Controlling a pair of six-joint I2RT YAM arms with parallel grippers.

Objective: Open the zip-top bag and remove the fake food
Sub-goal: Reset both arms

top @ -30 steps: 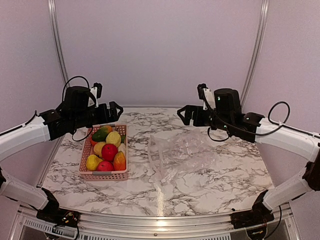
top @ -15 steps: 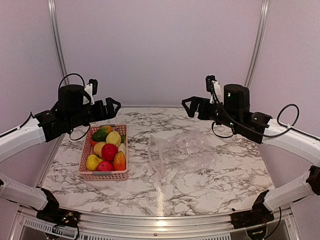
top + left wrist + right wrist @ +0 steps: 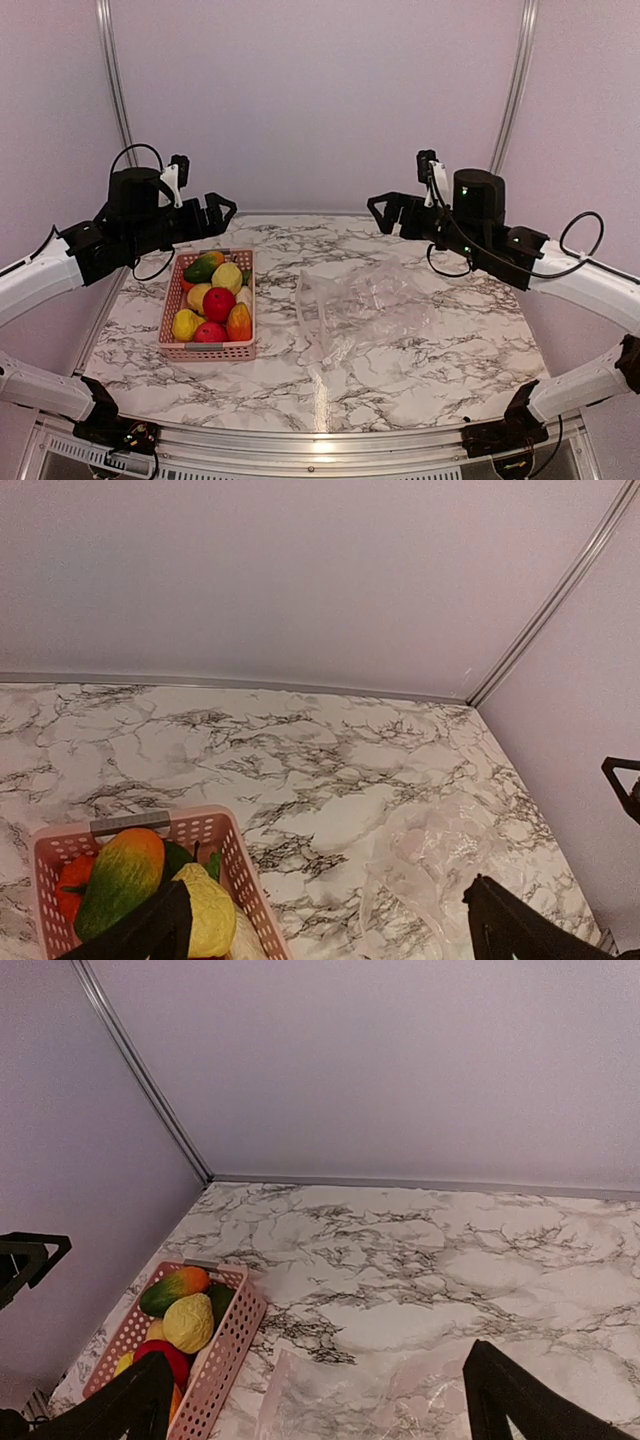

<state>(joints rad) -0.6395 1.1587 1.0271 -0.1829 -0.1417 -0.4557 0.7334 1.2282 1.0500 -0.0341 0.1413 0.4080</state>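
The zip-top bag lies crumpled on the marble table, right of centre, with nothing coloured showing inside it; it also appears as the bag and the bag. The fake food, red, yellow, orange and green pieces, lies heaped in a pink basket, also seen as the food and the food. My left gripper hangs open high over the basket's far end. My right gripper hangs open high above the bag. Nothing sits between the jaws of the left gripper or the right gripper.
The pink perforated basket stands at the left of the table, just left of the bag. Pale walls with metal corner strips close in the back and sides. The table's front edge runs along a metal rail.
Both arms have lifted and drawn outward: the left gripper up and to the left, the right gripper up and to the right. Bag, basket and food have not moved.
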